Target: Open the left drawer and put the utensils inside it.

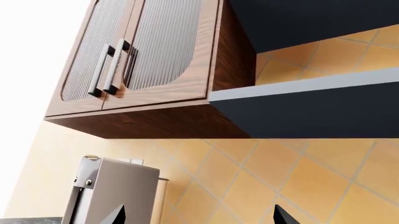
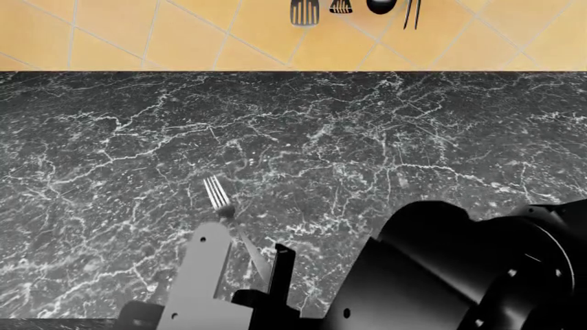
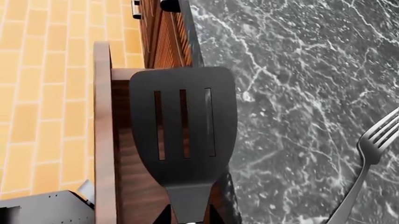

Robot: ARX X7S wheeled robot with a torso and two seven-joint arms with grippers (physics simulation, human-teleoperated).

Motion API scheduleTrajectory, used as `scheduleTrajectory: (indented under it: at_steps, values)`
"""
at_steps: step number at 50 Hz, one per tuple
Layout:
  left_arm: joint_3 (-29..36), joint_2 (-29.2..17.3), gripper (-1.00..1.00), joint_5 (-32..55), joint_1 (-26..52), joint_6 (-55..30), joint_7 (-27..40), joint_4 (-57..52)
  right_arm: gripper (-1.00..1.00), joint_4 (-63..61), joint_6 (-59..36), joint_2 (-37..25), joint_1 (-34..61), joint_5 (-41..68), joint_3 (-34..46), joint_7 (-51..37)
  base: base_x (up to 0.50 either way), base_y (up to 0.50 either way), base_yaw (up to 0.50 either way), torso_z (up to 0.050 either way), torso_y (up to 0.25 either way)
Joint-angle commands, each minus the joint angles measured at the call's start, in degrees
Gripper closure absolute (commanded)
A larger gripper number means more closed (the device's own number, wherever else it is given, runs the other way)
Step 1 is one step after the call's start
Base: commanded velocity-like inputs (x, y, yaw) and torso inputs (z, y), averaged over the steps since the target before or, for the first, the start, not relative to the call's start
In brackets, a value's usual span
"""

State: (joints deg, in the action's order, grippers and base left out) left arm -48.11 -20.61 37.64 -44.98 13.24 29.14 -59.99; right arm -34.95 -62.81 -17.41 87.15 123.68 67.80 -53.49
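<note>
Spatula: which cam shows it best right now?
Right wrist view. The spatula fills the frame there: slotted black blade whole, neck running down into the right gripper, hanging over the open left drawer. Head view shows only a bit of its blade, and left wrist view shows nothing of it.

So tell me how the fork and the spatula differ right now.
The fork is plain silver metal with thin tines; the spatula has a broad black slotted blade. The fork lies on the marble counter, untouched; the spatula is held by the right gripper above the open left drawer. Neither is in the drawer yet.
</note>
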Motion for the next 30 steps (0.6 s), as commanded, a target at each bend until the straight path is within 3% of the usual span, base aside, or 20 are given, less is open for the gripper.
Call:
scheduleTrajectory:
  at_steps: [1, 30]
  values:
    - [0.22, -0.18, -1.0, -0.12, 0.0, 0.0, 0.24, 0.0, 1.0, 0.15, -0.67, -0.16, -0.49, -2.31, -0.22, 0.54, 0.0, 0.0, 0.0, 0.0, 0.0]
    - [-0.31, 0.26, -1.0, 0.24, 0.0, 0.01, -0.31, 0.0, 1.0, -0.45, -0.94, 0.35, -0.93, -2.82, 1.25, 1.55, 0.0, 0.0, 0.0, 0.001, 0.001]
